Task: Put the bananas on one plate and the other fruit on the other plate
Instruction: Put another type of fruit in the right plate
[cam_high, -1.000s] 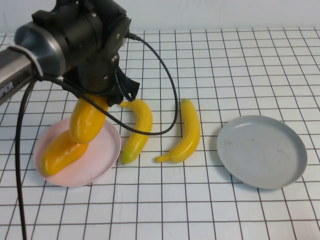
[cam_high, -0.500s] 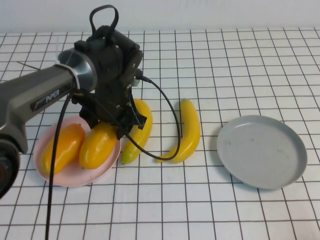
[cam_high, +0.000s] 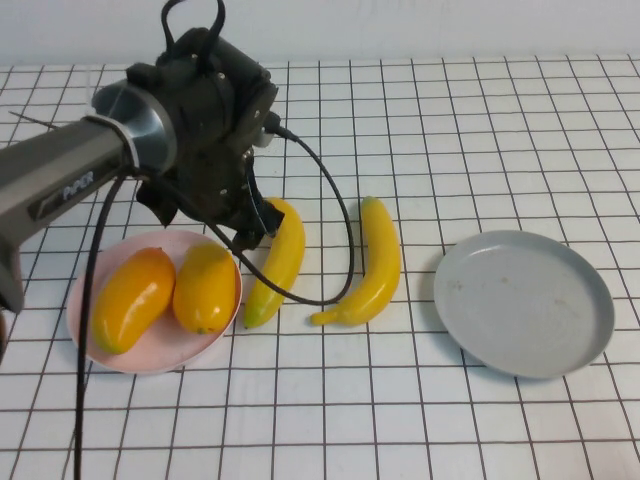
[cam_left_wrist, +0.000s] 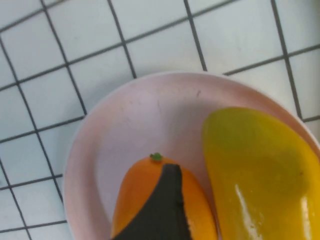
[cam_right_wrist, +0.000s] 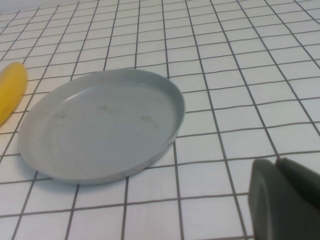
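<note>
Two mango-like fruits lie side by side on the pale pink plate (cam_high: 160, 345): the more orange one (cam_high: 132, 298) on the left and the yellower one (cam_high: 205, 288) on the right. My left gripper (cam_high: 225, 222) hangs just above the plate's far right edge, open and empty. In the left wrist view one dark finger (cam_left_wrist: 165, 210) shows over the orange fruit (cam_left_wrist: 135, 195), beside the yellow fruit (cam_left_wrist: 260, 165). Two bananas (cam_high: 278, 260) (cam_high: 372, 265) lie on the table between the plates. The grey plate (cam_high: 523, 300) is empty. My right gripper (cam_right_wrist: 276, 162) is shut, low beside the grey plate (cam_right_wrist: 100, 125).
The left arm's black cable (cam_high: 340, 230) loops down over the bananas. White gridded tabletop (cam_high: 400, 420) lies all round. A banana's end (cam_right_wrist: 10, 90) shows left of the grey plate in the right wrist view.
The left gripper lowered the yellow mango-like fruit onto the pink plate beside the orange one, let it go and pulled back upward. The bananas and grey plate have not moved.
</note>
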